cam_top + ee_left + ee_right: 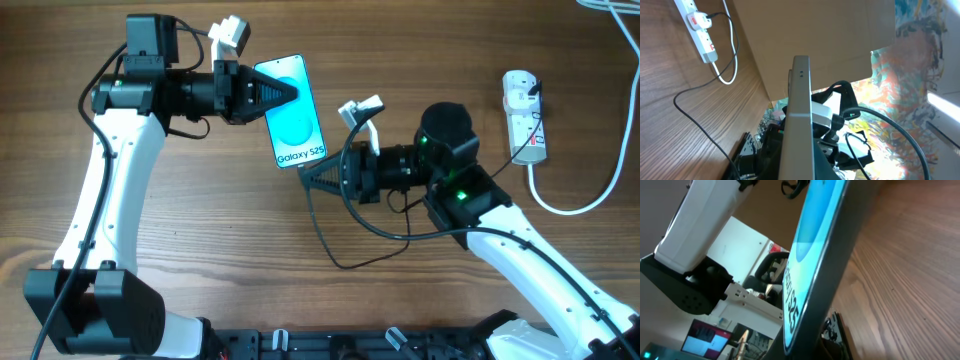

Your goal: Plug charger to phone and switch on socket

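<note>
Obs.: the metal-tipped plug of the charger [320, 232] can't be made out in any view. Overhead shows only the thin black cable leaving the tip of the right end effector [312, 182] and looping over the counter [200, 230]. The right end effector's fingers are drawn together to a point there, apparently pinched on the cable end, just beside the bottom edge of the phone [292, 112]. Whether the plug touches the port can't be told. The right wrist view is crossed by the phone [812, 250], too close and oblique to show its own fingers or the port; only part of the screen text reads. The left wrist view shows the phone [800, 120] edge-on as a pale strip, its lower end cut off by the frame, and no fingers. Overhead, the left end effector [268, 96] is clamped on the phone's upper left edge. The phone is tilted, with a light blue-teal screen, an oval and "Galaxy S25". The socket [524, 115] lies well apart at the right edge of the counter: white, red markings, white plug with a black cable in, white lead [570, 208] curving away. Its switch position is too small to read.
</note>
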Available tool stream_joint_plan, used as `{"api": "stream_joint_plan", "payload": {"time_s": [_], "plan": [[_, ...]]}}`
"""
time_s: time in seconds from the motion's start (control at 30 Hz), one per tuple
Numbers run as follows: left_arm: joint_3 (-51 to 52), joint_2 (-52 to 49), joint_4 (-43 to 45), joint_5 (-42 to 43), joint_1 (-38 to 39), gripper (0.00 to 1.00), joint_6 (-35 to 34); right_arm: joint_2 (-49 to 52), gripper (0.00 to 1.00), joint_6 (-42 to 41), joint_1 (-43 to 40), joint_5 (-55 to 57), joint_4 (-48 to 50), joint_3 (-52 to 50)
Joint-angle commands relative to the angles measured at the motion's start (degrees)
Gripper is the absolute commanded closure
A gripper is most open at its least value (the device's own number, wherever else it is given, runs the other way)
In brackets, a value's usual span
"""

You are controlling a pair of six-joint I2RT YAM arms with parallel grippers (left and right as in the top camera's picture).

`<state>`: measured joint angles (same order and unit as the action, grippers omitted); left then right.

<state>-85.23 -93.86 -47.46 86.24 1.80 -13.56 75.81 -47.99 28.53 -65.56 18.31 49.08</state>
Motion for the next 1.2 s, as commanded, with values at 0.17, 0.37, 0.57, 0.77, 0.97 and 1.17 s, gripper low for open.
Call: {"api": "stream_joint_plan", "payload": {"time_s": [0.17,0.37,0.57,0.77,0.97,1.17], "plan": [[-0.24,0.87,0.42,1.14,-0.42,0.96,1.38,0.37,0.96,-0.44,-0.13,-2.45,0.55,-0.07],[-0.24,0.87,1.27,1.16,-0.44,0.96,1.36,0.37,0.96,-0.42,-0.13,-4.63,0.52,-0.07],[-0.24,0.87,1.29,1.16,-0.44,0.96,1.36,0.37,0.96,-0.39,-0.13,-4.83,0.46,-0.07],[-0.24,0.87,1.25,1.18,-0.44,0.96,1.18,0.37,0.96,-0.5,-1.31,-3.91,0.5,-0.07],[-0.24,0.87,1.22,1.2,-0.42,0.96,1.16,0.37,0.96,-0.61,-1.62,-3.23,0.52,-0.07],[-0.24,0.87,1.2,1.2,-0.42,0.96,1.18,0.37,0.96,-1.68,-1.62,-1.53,0.55,-0.07]]}}
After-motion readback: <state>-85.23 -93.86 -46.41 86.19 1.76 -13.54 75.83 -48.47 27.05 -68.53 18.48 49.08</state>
